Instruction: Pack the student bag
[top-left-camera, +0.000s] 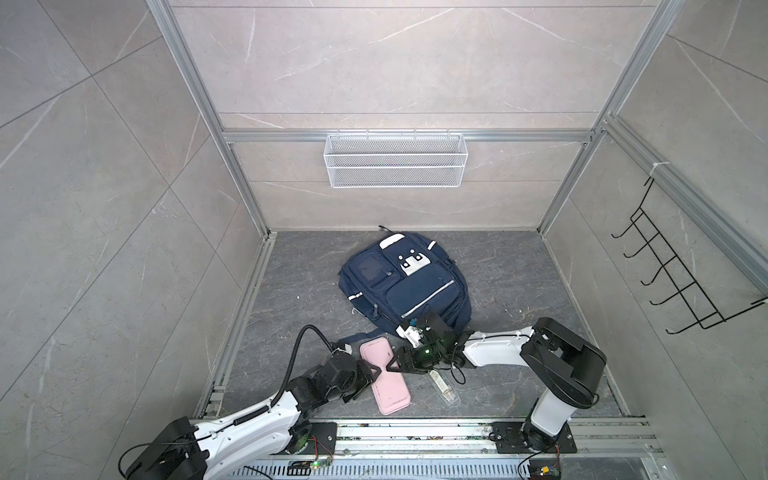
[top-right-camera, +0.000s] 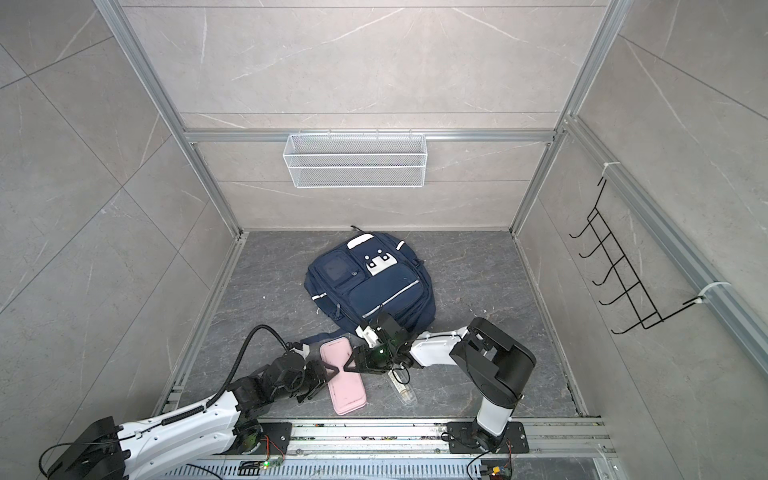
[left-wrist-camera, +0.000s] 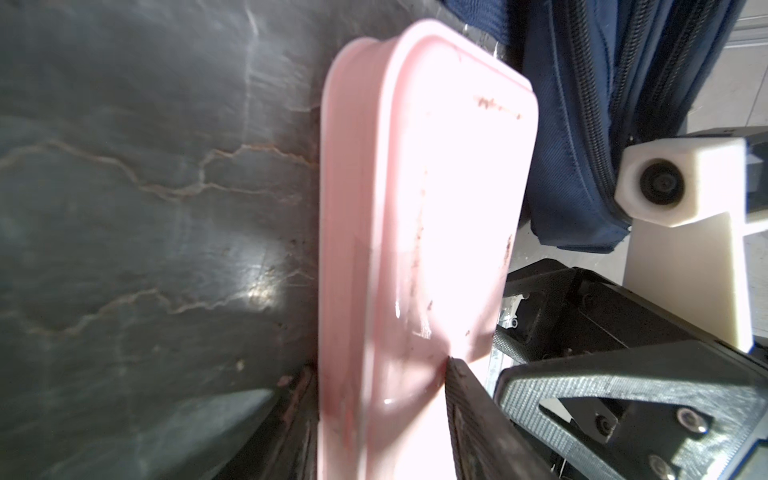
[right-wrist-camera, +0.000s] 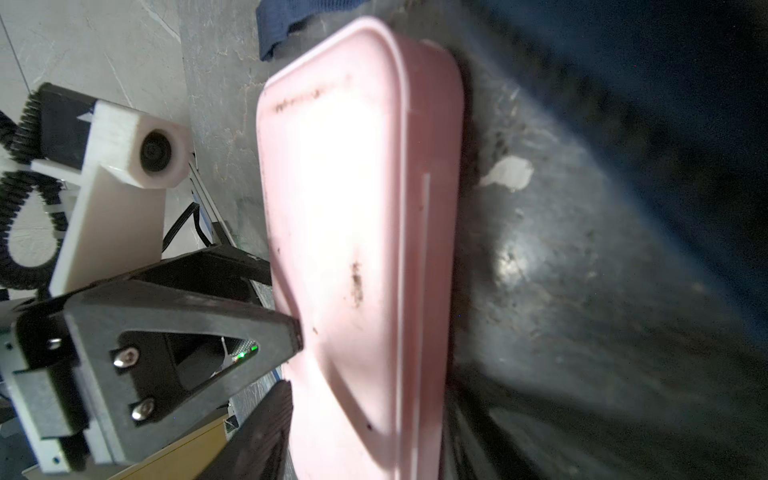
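Note:
The student bag (top-left-camera: 409, 286) (top-right-camera: 374, 286), navy with silver stripes and a white patch, lies flat on the dark floor with its pockets facing up. In front of it lies a pink pencil case (top-left-camera: 390, 390) (top-right-camera: 347, 390). My left gripper (top-left-camera: 380, 371) (left-wrist-camera: 378, 365) comes in from the left and is shut on the case's long side (left-wrist-camera: 415, 208). From the right, my right gripper (top-left-camera: 388, 368) (right-wrist-camera: 370, 386) is shut on the opposite long side (right-wrist-camera: 353, 208). Their upper fingers point at each other over the case, with a gap between the tips. Bag fabric (left-wrist-camera: 582, 145) shows just beyond.
A clear plastic container (top-left-camera: 446, 386) (top-right-camera: 402, 388) lies on the floor under the right arm's wrist. On the back wall hangs a white wire basket (top-left-camera: 395, 160), and a black hook rack (top-left-camera: 665, 270) is on the right wall. A bag strap (right-wrist-camera: 291, 25) trails by the case's far end.

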